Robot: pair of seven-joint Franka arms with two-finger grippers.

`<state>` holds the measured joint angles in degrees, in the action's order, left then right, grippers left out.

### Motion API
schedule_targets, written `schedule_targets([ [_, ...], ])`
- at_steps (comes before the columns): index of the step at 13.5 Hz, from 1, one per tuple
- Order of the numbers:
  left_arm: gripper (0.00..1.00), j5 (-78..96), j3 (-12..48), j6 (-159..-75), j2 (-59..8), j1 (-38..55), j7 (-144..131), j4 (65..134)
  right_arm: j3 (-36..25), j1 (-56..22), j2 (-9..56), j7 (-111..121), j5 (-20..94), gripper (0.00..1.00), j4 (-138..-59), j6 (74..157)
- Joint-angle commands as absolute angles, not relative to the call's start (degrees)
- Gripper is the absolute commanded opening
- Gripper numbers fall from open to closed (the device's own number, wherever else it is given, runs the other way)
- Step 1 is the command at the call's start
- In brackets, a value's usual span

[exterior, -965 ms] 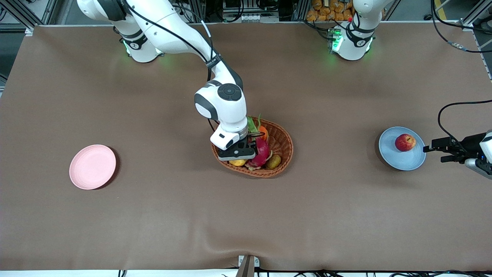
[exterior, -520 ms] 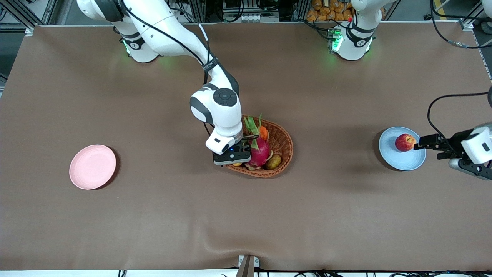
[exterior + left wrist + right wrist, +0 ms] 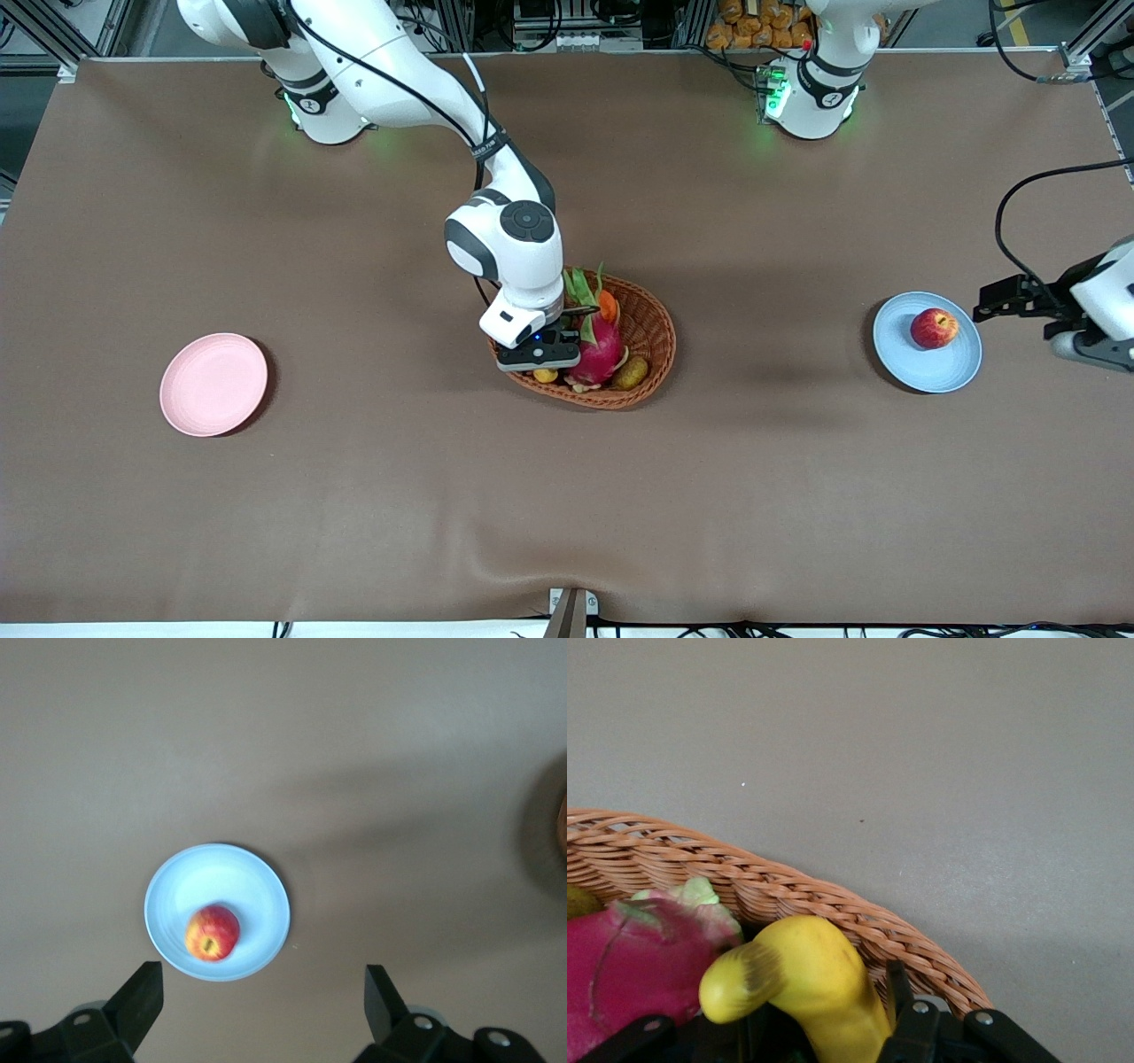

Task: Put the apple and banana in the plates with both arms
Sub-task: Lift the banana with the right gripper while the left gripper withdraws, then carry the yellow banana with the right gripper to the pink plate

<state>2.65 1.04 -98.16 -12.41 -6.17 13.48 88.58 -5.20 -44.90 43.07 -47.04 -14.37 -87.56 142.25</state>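
front view: left gripper (image 3: 992, 307) now clear of apple (image 3: 934, 328), plate (image 3: 895, 354)

The apple (image 3: 934, 328) lay on one plate (image 3: 895, 350) toward the left arm's end; the banana (image 3: 811, 988) lay in the basket (image 3: 651, 332) mid-table.

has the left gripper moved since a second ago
Yes. The left gripper has drawn back from the apple on the blue plate, after first edging up to it.
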Motion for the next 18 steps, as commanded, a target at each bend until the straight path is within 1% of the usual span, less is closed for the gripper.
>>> schedule_targets([
  [1, 1.0, 3.9, -3.9, -96.4, -10.1, -1.4, 9.0, 88.4, -5.3, -45.2, 42.5, -48.0, -13.8, 0.44, -87.7, 141.2],
  [2, 1.0, 3.6, -4.8, -95.9, -9.3, -0.4, 8.2, 88.5, -5.4, -45.2, 42.5, -48.0, -13.8, 0.26, -87.7, 141.3],
  [3, 1.0, 3.6, -5.0, -94.8, -8.3, 0.1, 5.6, 88.7, -5.3, -45.2, 42.3, -48.0, -13.8, 0.04, -87.6, 141.2],
  [4, 1.0, 3.5, -4.9, -93.4, -7.5, 0.2, 0.8, 88.7, -5.4, -45.2, 42.0, -47.9, -13.8, 0.0, -87.6, 141.2],
  [6, 1.0, 2.9, -4.7, -91.3, -6.1, 1.5, -6.9, 88.7, -5.3, -45.1, 40.8, -47.7, -13.7, 0.0, -87.6, 140.5],
  [9, 1.0, 2.5, -4.5, -89.4, -2.8, 1.2, -4.8, 89.4, -5.3, -43.7, 36.8, -47.6, -13.4, 0.0, -86.3, 132.9],
  [12, 1.0, 2.5, -4.5, -89.1, -0.6, 1.2, -4.9, 89.6, -5.3, -40.1, 32.1, -47.2, -10.2, 0.0, -85.5, 129.4],
  [14, 1.0, 2.5, -4.4, -87.0, 1.5, 0.7, -4.0, 91.7, -5.2, -37.5, 29.5, -46.8, -8.7, 0.0, -85.4, 127.5],
  [16, 1.0, 2.5, -4.5, -86.9, 4.2, 0.6, -3.9, 93.7, -5.3, -34.3, 26.0, -39.6, -8.6, 0.0, -85.5, 121.1],
  [18, 1.0, 2.3, -4.3, -86.8, 5.2, 0.7, -4.2, 94.3, -5.4, -30.1, 22.7, -27.0, -8.6, 0.0, -86.0, 113.9],
])
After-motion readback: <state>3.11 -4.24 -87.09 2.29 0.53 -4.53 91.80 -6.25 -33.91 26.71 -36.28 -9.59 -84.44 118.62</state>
